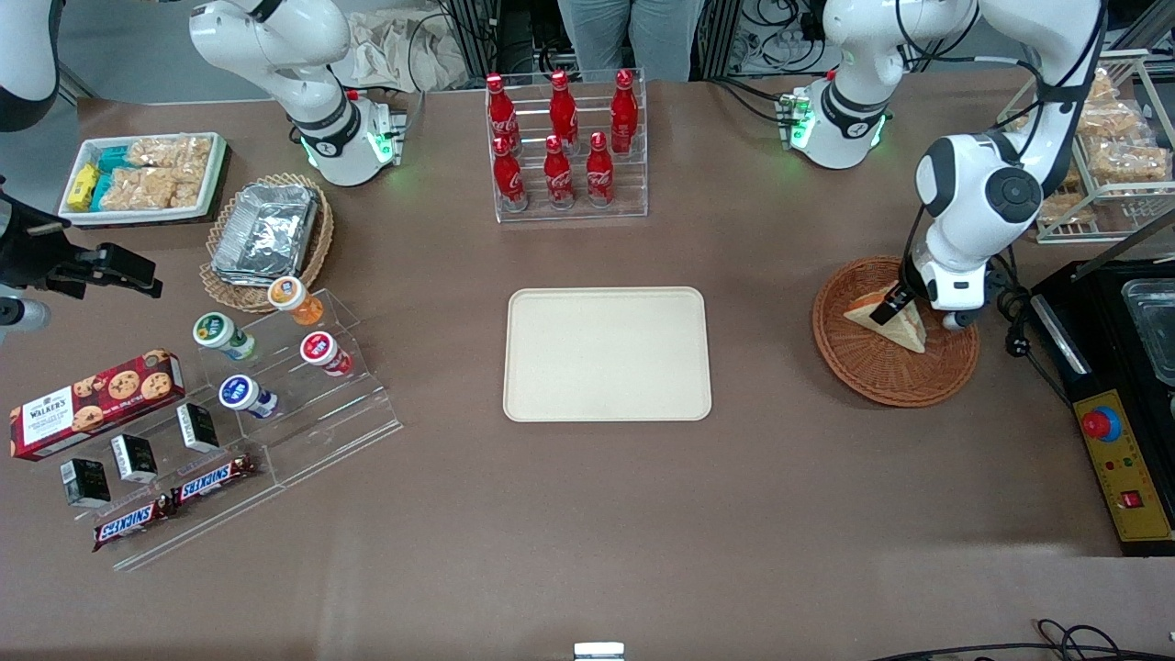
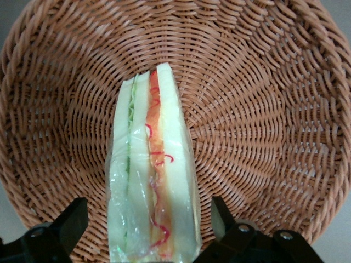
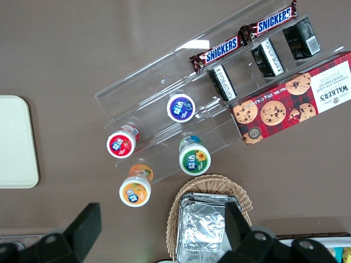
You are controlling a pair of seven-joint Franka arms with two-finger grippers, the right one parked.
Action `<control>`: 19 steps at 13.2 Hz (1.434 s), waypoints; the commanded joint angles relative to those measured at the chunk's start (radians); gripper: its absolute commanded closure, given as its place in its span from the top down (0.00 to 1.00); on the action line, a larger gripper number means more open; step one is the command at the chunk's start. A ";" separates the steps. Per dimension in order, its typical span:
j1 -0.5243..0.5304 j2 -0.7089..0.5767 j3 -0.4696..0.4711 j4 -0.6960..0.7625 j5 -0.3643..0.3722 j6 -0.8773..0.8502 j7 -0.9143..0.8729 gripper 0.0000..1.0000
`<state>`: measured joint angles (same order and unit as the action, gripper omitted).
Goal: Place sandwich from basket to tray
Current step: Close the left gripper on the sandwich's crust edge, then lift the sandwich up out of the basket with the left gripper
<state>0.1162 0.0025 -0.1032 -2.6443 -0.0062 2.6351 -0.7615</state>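
Right now I have the gripper (image 2: pixel 148 235) down inside the basket (image 1: pixel 863 372), which sits near the working arm's end of the tabletop (image 1: pixel 587 514). Its two fingers (image 2: pixel 63 230) are apart, one on each side of the sandwich (image 2: pixel 152 175), and I can see a gap between each finger and the bread, so nothing is being squeezed yet. The sandwich stands on its edge in the basket, wrapped in shiny clear film.

What worries me is the grip. The film looks slippery and the bread looks soft. If I close too gently, the sandwich could slide out on the way up. If I close too hard, it may get squashed and the layers may push apart.

It is also a wedge, so the fingers might pinch only a thin part and let it tip over.

The tray (image 1: pixel 608 354) lies in the middle of the tabletop, well apart from the basket, so a loose hold could drop the sandwich on the way.
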 commanded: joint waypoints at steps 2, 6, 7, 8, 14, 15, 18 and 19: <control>0.002 0.014 -0.006 -0.016 -0.003 0.045 -0.025 1.00; 0.002 0.014 -0.006 -0.016 -0.003 0.051 -0.025 0.73; 0.002 0.013 -0.006 -0.016 -0.003 0.049 -0.025 0.59; 0.003 0.011 -0.006 -0.016 -0.003 0.049 -0.025 0.47; 0.003 -0.002 -0.006 -0.013 -0.002 0.036 -0.025 0.00; 0.002 -0.015 -0.007 -0.011 -0.001 0.022 -0.024 0.00; 0.000 -0.125 -0.009 0.009 0.000 -0.108 -0.001 0.00; -0.001 -0.157 -0.010 0.023 0.002 -0.157 0.011 0.00</control>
<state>0.1159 -0.0471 -0.1049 -2.6262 -0.0061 2.5719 -0.7606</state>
